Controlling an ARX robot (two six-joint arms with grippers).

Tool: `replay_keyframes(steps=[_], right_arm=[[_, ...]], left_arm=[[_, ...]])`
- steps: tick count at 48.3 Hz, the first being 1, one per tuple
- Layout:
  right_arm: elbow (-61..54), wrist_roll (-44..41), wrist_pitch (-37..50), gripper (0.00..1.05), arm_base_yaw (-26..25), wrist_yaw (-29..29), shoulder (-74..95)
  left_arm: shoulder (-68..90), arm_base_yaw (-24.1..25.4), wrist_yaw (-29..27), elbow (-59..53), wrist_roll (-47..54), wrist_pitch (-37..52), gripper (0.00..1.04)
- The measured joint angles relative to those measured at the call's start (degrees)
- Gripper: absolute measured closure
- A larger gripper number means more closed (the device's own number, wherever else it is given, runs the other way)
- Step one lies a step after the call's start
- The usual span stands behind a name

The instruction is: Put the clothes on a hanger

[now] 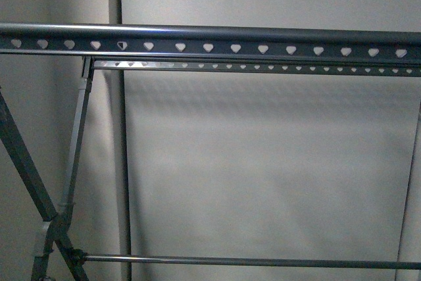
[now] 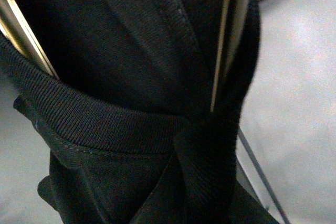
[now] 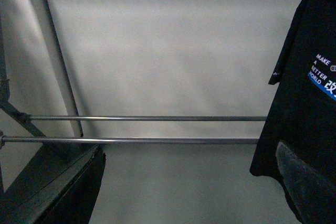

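Pale wall backs the grey rack (image 1: 210, 34), whose crossed legs stand at its left end. The left tool (image 2: 131, 90) pinches the black T-shirt (image 2: 115, 124) at its bunched ribbed collar, and the shirt hangs near the rack's lower bars. The right tool (image 3: 178, 187) gapes wide, holding nothing.

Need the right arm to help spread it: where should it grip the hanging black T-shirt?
Probably the free side edge of the black T-shirt, below the sleeve, coming sideways from the bare wall side: it hangs limp, collar bunched in the left gripper.
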Motion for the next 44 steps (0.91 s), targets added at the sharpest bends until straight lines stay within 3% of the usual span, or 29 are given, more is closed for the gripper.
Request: replay_keyframes(steps=[3, 8, 15, 20, 24, 29, 36, 44], right_arm=[[0.0, 0.0, 0.0, 0.07, 0.0, 0.02, 0.0], [0.0, 0.0, 0.0, 0.07, 0.0, 0.0, 0.0], [0.0, 0.0, 0.0, 0.07, 0.0, 0.02, 0.0], [0.0, 0.0, 0.02, 0.07, 0.0, 0.02, 0.0], [0.0, 0.0, 0.0, 0.07, 0.0, 0.0, 0.0], [0.0, 0.0, 0.0, 0.07, 0.0, 0.02, 0.0], [0.0, 0.0, 0.02, 0.07, 0.0, 0.02, 0.0], [0.0, -0.02, 0.02, 0.07, 0.0, -0.02, 0.0]], left_arm=[[-3.19, -0.87, 4.96, -2.64, 2.86, -1.09, 1.0], [-10.97, -4.37, 20.2, -7.52, 12.55, -6.6, 1.0], [-14.32, -8.41, 32.98, -7.06, 24.46, -13.27, 1.0], [-13.14, -11.82, 39.28, -3.04, 41.4, -21.51, 1.0], [-8.15, -13.46, 44.92, 4.39, 59.47, -33.99, 1.0], [-2.45, -14.25, 45.35, 10.86, 79.8, -41.22, 1.0], [8.41, -17.18, 39.47, 21.77, 113.02, -43.89, 1.0], [12.81, -23.58, 40.09, 27.61, 126.57, -38.56, 1.0]])
